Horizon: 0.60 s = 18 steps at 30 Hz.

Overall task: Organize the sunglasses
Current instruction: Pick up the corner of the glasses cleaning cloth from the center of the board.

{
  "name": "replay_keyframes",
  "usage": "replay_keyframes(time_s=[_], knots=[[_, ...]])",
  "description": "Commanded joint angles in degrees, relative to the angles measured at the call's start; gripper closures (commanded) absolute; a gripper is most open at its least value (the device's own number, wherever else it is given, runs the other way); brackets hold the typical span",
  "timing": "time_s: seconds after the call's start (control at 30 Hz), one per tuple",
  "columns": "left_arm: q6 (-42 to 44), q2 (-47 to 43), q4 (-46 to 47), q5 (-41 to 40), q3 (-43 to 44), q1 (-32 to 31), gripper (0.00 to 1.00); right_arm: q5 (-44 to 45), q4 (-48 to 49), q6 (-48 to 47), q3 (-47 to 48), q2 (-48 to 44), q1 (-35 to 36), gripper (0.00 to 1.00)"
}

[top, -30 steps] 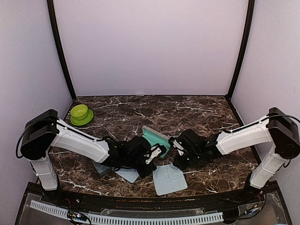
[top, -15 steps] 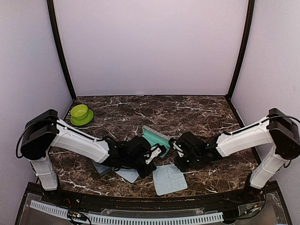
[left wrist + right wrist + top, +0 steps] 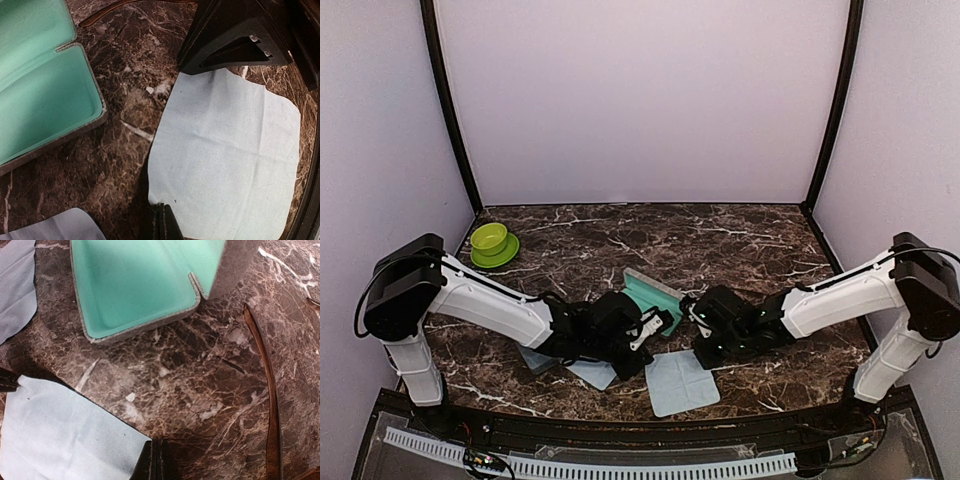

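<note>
Of the sunglasses I see only a thin brown temple arm (image 3: 270, 405) lying on the marble to the right of my right gripper (image 3: 159, 461); its end also shows in the left wrist view (image 3: 112, 8). The lenses are out of view. An open grey case with teal lining (image 3: 650, 292) (image 3: 45, 100) (image 3: 135, 285) sits empty just beyond both grippers. A pale blue cloth (image 3: 680, 384) (image 3: 225, 155) (image 3: 55, 435) lies flat in front of it. My left gripper (image 3: 650, 352) (image 3: 162, 223) is shut at the cloth's left edge. My right gripper (image 3: 702, 352) is shut at its right corner.
A second pale cloth (image 3: 592, 373) (image 3: 55, 227) and a closed grey case (image 3: 533, 360) lie under my left arm. A green bowl on a green plate (image 3: 492, 243) stands at the far left. Black frame posts rise at the back corners.
My right gripper has shifted slightly left and nearer, toward the cloth's corner. The left arm has hardly moved.
</note>
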Motion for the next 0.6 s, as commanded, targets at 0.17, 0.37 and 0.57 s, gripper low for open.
replay_keyframes(time_s=[0.17, 0.37, 0.57], knots=[[-1.2, -1.8, 2.1, 0.9, -1.1, 0.4, 1.00, -2.8, -1.6, 0.5, -1.7, -5.6, 0.6, 1.00], [-0.7, -2.8, 2.5, 1.3, -1.5, 0.7, 1.00, -2.4, -1.0, 0.7, -1.6, -6.9, -0.8, 1.00], [0.8, -3.8, 2.0, 1.6, -1.0, 1.8, 1.00, -2.6, -0.4, -0.1, -1.0, -7.3, -2.2, 1.00]])
